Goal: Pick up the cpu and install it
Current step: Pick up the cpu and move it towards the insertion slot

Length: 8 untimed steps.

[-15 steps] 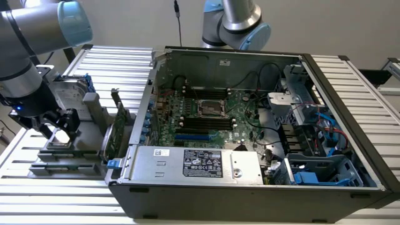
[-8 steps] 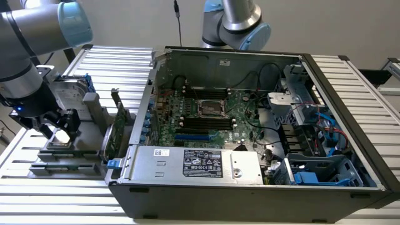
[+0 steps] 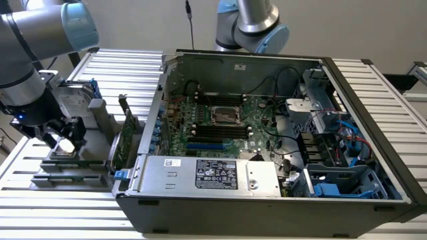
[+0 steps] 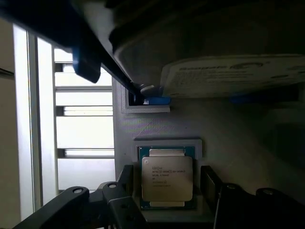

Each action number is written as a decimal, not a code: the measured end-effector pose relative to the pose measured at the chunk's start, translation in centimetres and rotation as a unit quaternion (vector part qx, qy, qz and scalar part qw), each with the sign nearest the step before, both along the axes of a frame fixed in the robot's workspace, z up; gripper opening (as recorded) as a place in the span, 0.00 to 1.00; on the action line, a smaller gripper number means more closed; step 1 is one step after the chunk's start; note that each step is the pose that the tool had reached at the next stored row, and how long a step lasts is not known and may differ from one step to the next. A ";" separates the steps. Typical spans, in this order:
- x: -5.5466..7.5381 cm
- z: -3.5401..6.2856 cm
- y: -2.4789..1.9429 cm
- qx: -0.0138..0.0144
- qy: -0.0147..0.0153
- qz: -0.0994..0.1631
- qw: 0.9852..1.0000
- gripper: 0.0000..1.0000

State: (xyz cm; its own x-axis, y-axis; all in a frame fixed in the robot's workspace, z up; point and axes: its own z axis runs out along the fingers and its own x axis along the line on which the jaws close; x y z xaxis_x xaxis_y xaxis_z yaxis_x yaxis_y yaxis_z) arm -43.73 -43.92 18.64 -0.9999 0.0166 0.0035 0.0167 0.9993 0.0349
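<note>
Gripper [image 3: 65, 139] low over grey holder [image 3: 80, 172] at exterior view's left, beside open computer case [image 3: 267, 212]; jaws fairly wide, one of the fingers [image 4: 127, 179] on each side of cpu [image 4: 167, 179], thin gaps showing, not clamped; cpu flat in holder's square recess, silver top up; hard drive [image 3: 70, 100] just behind gripper; green card [image 3: 124, 137] upright between holder and case; motherboard socket [image 3: 225, 116] mid-frame, well apart from cpu.

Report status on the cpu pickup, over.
Open gripper straddling the cpu. The cpu lies flat in its holder, not lifted. Close beside it the hard drive, not blocking.
</note>
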 end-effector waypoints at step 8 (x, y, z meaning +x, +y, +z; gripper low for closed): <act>0.0 -0.08 -0.02 0.000 0.000 0.000 1.000 0.67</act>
State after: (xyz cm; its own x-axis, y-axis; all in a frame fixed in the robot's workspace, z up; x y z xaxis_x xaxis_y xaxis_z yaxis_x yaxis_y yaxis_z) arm -43.73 -43.94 18.56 -0.9999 0.0166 0.0036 0.0167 0.9993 0.0349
